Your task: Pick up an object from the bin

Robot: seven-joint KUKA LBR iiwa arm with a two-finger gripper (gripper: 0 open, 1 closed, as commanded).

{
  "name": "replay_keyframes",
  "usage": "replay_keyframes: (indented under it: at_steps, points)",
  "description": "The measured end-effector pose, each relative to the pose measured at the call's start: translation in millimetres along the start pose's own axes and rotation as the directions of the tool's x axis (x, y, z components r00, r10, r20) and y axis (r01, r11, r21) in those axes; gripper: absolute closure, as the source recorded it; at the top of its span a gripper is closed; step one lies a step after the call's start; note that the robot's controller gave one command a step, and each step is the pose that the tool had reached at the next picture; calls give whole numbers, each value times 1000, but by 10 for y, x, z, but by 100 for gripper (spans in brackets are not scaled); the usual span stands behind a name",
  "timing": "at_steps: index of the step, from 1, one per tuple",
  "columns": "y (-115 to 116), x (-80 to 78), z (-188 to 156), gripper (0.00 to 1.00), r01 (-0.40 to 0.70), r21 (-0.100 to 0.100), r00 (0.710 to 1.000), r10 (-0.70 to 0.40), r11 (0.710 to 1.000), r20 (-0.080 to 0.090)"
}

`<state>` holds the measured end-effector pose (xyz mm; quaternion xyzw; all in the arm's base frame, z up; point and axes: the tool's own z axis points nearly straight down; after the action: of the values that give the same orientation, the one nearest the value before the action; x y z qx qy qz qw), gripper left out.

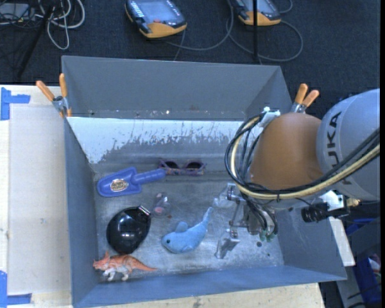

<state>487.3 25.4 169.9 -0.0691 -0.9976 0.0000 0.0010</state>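
Gripper (227, 246) low near the front-right corner of the bin (173, 98), just beside a blue whale toy (185, 237), its opening impossible to tell

A glossy black round scoop (128, 230) with a stubby handle pointing up-right serves as the landmark. Just below it an orange toy dinosaur (122, 266) lies on its side, head to the left. Above the scoop, apart from it, lies a blue plastic toy spatula (125, 182) with a round yellowish badge on its broad end and its handle running up-right. Just right of the scoop's handle sits a small greyish-pink piece (160, 203), too small to identify. Farther up-right lie purple sunglasses (181, 167). Well above the scoop, two grey-and-orange handheld pendants (155, 11) (260, 8) rest on dark carpet among black cables (64, 18).
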Motion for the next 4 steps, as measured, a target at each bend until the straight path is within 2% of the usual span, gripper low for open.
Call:
replay_keyframes:
  at_steps: [1, 2, 3, 4]
  points:
    - [144, -138, 450, 0, 87, 1, 996, -87, 996, -4]
    - [655, -336, 950, 100, 33, -2, 999, -33, 999, 15]
    - [656, -336, 950, 100, 34, -2, 999, -34, 999, 16]
    - [703, -298, 596, 100, 33, 1, 999, -33, 999, -2]
